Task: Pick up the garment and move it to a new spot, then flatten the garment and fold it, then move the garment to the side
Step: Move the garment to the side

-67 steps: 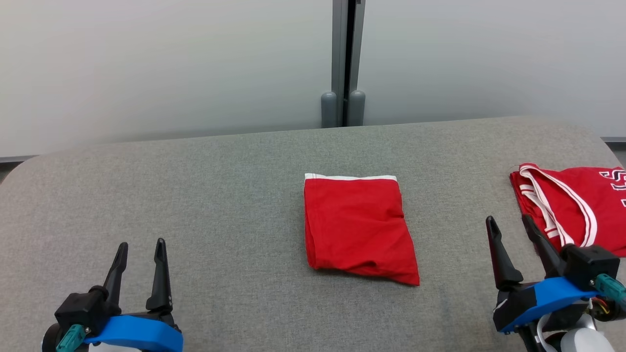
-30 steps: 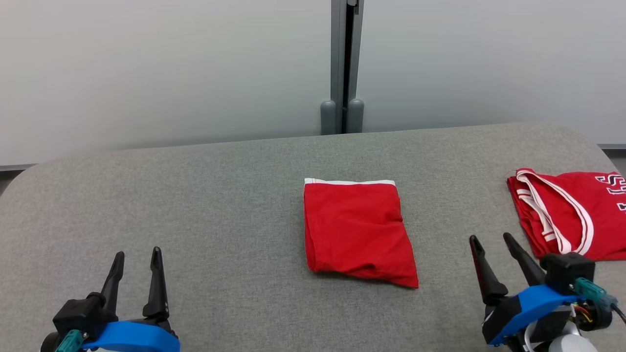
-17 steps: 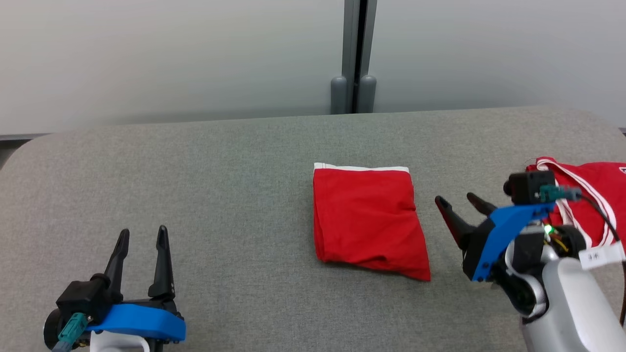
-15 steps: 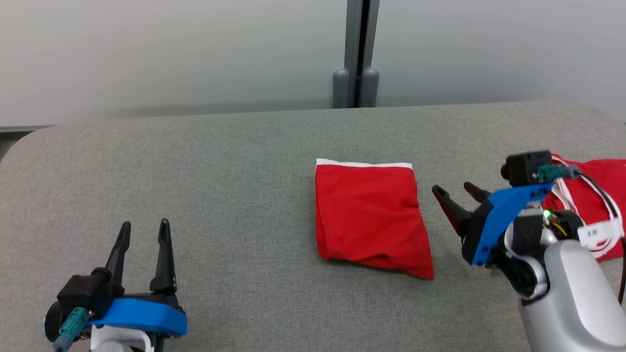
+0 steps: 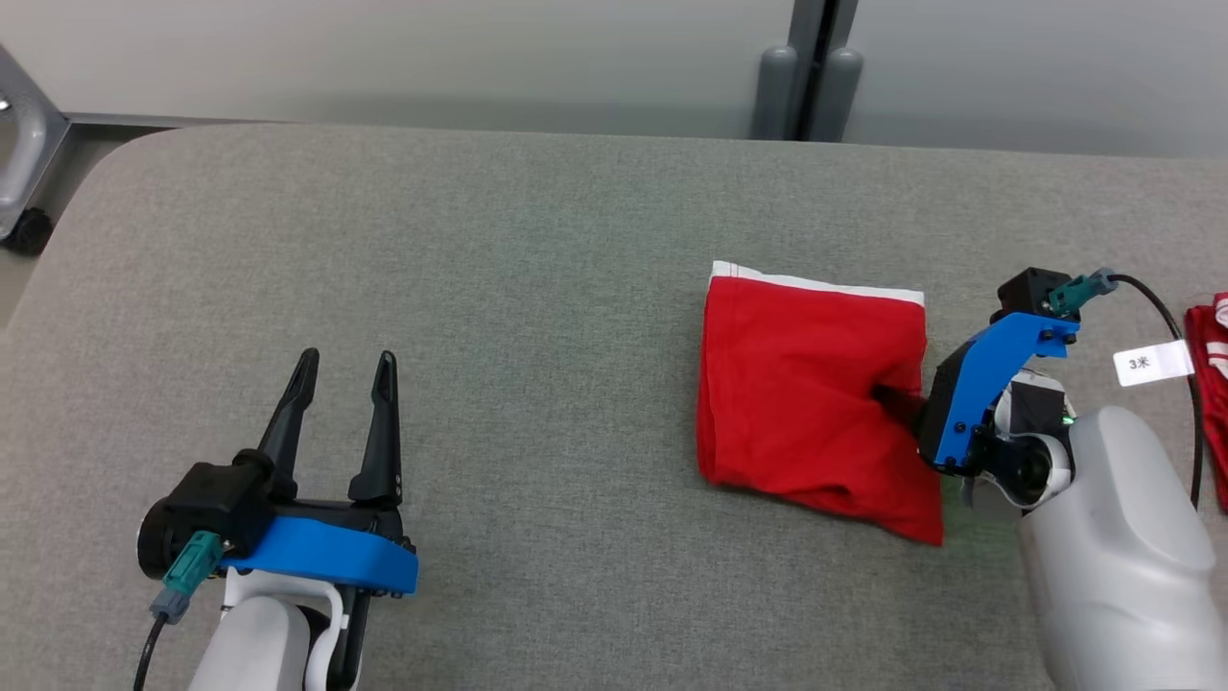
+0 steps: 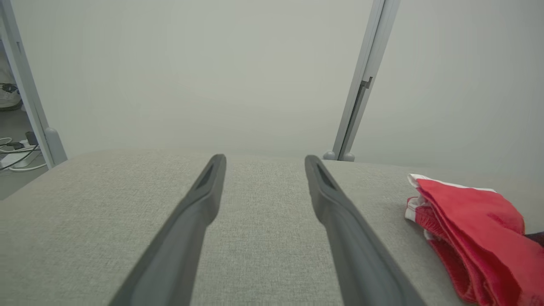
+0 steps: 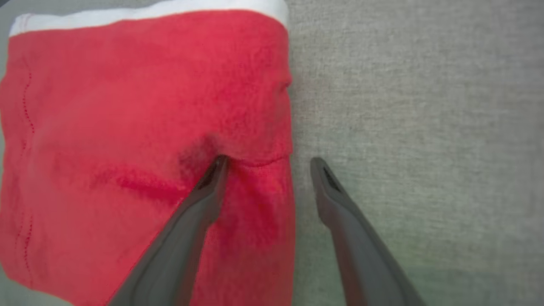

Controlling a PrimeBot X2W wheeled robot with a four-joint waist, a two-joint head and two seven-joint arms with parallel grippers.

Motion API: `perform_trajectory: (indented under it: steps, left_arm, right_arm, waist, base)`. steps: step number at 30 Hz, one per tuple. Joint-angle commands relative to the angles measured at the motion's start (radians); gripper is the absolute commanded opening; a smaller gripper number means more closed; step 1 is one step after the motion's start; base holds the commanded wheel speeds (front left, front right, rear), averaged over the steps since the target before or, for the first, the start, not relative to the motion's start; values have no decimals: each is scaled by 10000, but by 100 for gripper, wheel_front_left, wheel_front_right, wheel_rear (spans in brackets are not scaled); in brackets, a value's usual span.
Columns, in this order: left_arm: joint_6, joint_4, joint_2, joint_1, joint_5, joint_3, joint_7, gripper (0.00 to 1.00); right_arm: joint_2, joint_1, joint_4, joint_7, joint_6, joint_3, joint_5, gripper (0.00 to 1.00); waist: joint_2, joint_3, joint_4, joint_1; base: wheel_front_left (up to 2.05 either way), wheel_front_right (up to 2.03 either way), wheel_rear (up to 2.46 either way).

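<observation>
Head view: right gripper [image 7: 267, 162] fingertips hidden behind its own mount [image 5: 988, 384], at right edge of garment [image 5: 806, 384]. Second red cloth [image 5: 1213, 403], right of garment, cut off by frame.

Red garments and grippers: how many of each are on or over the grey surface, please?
Red garments: 2 (folded garment, second garment at the right edge)
Grippers: 2 (left gripper, right gripper)
Total: 4

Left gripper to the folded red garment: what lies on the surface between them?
Only bare grey upholstery; the head view shows that stretch between the left gripper and the red garment.
</observation>
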Motion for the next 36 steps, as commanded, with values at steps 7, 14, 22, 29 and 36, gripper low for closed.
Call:
perform_trajectory:
  steps: [7, 14, 22, 29, 36]
  left_arm:
    - [-24, 68, -22, -179, -111, -123, -40, 100]
    - [-24, -13, -78, 34, -111, 23, -40, 100]
    - [-23, -446, -132, 267, -40, 297, -42, 100]
    - [-25, -881, -145, -93, 34, 253, -39, 100]
    - [-24, -1107, 69, -717, 103, -13, -39, 100]
  right_arm:
    - [69, -232, 1671, -365, 3, 643, -78, 100]
    - [-154, -773, 1336, -403, 4, 2616, -476, 0]
    - [-1784, -2091, -997, 1068, 1, 5802, 875, 0]
    - [-3679, -2875, -2632, 2233, 1, 6592, 1964, 0]
    - [-5599, -3036, -3393, 1506, 3, 6931, 1780, 0]
  waist:
    - [-1, 175, 275, -3]
    - [-1, 114, -128, -3]
    - [-1, 192, -1449, -3]
    - [-1, 811, -2488, -3]
    - [-1, 1897, -3097, -3]
  base:
    - [0, 0, 0]
    - [0, 0, 0]
    - [0, 0, 0]
    - [0, 0, 0]
    - [0, 0, 0]
